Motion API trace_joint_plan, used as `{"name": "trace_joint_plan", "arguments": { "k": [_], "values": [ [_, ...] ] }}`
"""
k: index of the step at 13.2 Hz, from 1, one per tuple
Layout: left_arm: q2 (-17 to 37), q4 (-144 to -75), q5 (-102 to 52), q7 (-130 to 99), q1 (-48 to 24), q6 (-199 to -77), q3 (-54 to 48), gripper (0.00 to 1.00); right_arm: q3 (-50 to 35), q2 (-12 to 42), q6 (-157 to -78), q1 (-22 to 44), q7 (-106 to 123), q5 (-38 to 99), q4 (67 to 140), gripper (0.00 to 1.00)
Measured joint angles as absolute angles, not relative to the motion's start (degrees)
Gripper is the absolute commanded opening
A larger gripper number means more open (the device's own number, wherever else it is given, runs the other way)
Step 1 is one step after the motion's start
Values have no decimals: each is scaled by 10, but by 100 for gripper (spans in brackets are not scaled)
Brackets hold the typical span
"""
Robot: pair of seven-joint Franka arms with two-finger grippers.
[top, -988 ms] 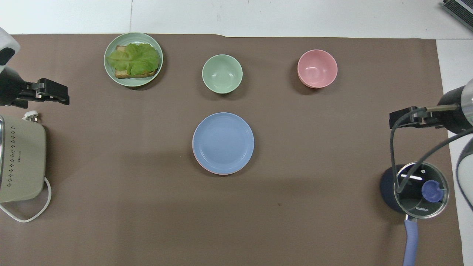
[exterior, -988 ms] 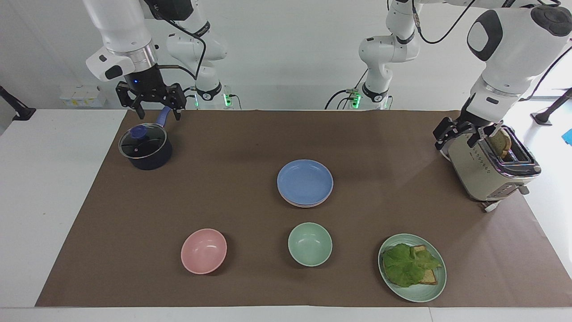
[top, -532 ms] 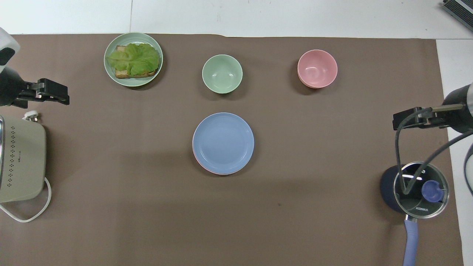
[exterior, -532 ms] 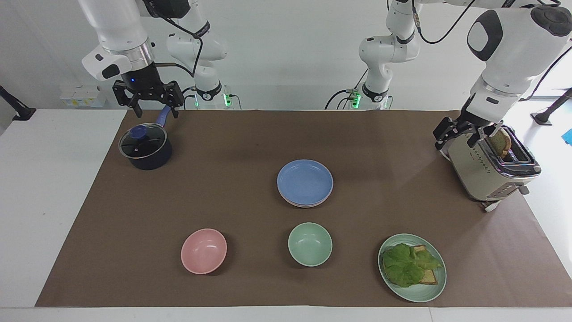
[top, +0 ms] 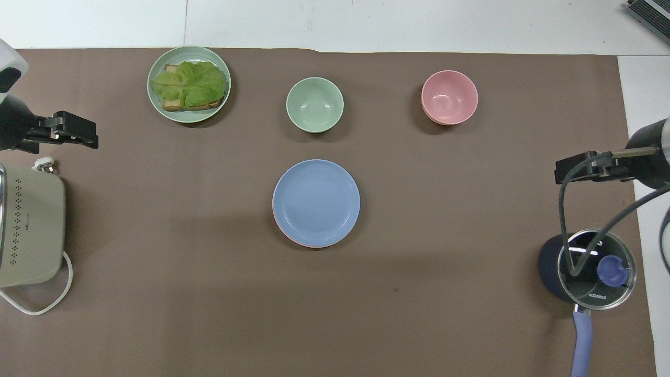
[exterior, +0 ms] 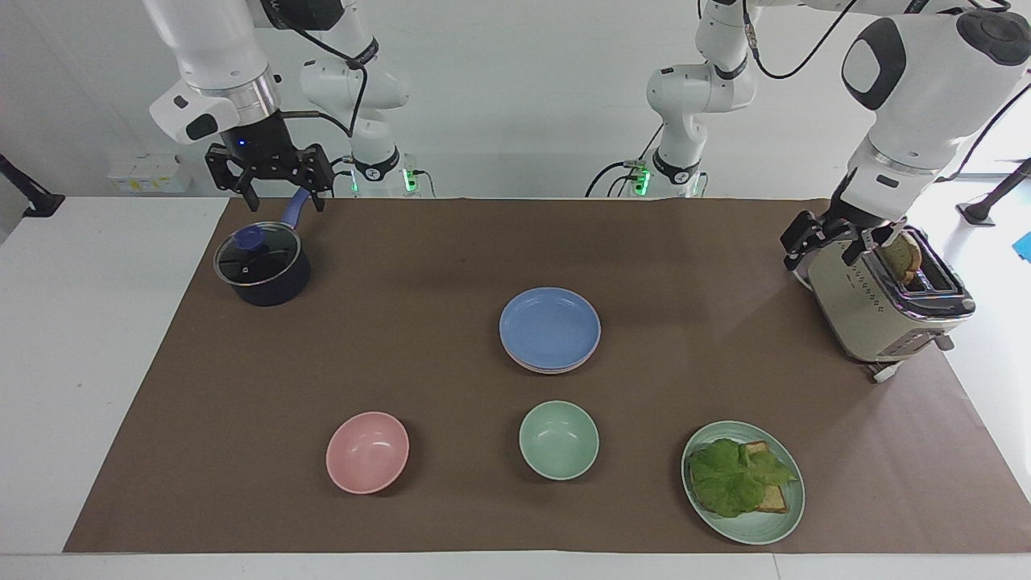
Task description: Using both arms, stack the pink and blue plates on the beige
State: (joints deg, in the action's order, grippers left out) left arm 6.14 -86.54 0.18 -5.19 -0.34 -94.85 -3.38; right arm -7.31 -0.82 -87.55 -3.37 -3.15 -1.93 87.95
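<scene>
Plates (exterior: 550, 329) sit in one stack at the middle of the brown mat (exterior: 451, 266), with the green bowl (exterior: 559, 440) just beside them on the side away from my arms. The blue plate (top: 316, 202) is on top. Under it a thin pink rim (top: 287, 234) peeks out along the edge nearer to me. I cannot make out a beige plate under that; from across the desk the lowest edge looks pale, but I would not swear to its colour. All are shallow, round and matte, and the stack looks level and well centred.

As I judge it, the stacking looks done, so the risks now are small ones. My left tool (exterior: 823, 239) hangs open just beside the toaster (exterior: 884, 308), well apart from the stack. A careless swing of that arm could knock the toaster or catch its cord (top: 39, 303). My right tool (exterior: 270, 179) hangs open beside the lidded pan (exterior: 262, 265), also well apart from the stack. A drop from there could strike the pan or rattle the glass lid.

If I did go back to the stack, the smooth plates could slide on each other. A push at the blue rim would shift it off centre.
</scene>
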Motion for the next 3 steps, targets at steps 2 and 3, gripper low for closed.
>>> {"name": "trace_joint_plan", "arguments": {
  "k": [2,3],
  "values": [
    [61,-865,2,-52,-3,-949,-34,100,-71,-8,-876,-34,-32,-19,879,100],
    [61,-865,2,-52,-3,-949,-34,100,-70,-8,-876,-34,-32,-19,879,100]
  ]
}}
